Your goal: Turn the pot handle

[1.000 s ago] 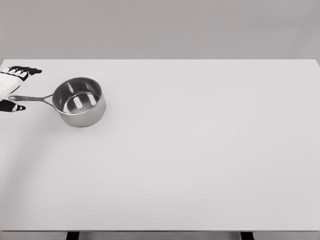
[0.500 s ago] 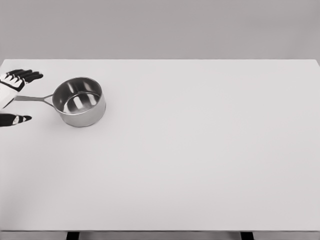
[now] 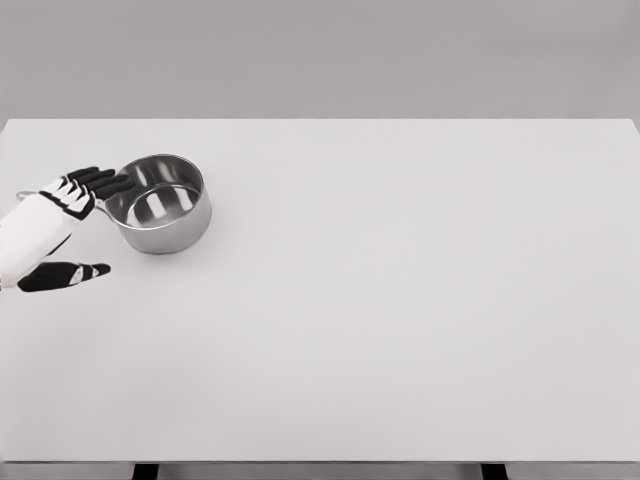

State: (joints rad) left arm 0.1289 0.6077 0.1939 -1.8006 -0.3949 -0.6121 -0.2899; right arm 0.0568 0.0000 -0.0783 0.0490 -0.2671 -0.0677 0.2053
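Observation:
A shiny steel pot [image 3: 160, 203] stands on the white table [image 3: 380, 300] at the far left, its thin handle pointing left. My left hand [image 3: 88, 228] comes in from the left edge and lies over the handle, hiding most of it; only the handle's tip [image 3: 22, 195] and a short bit by the pot peek out. The hand's black fingers [image 3: 98, 182] are spread and reach the pot's left rim, with the thumb [image 3: 70, 275] apart below. It holds nothing. My right hand is out of view.
The table's left edge runs close to the pot and hand. A plain grey wall stands behind the table.
My left hand has moved right and toward the front, from beside the handle's end to over the handle, its fingertips now at the pot's rim. The pot has not moved.

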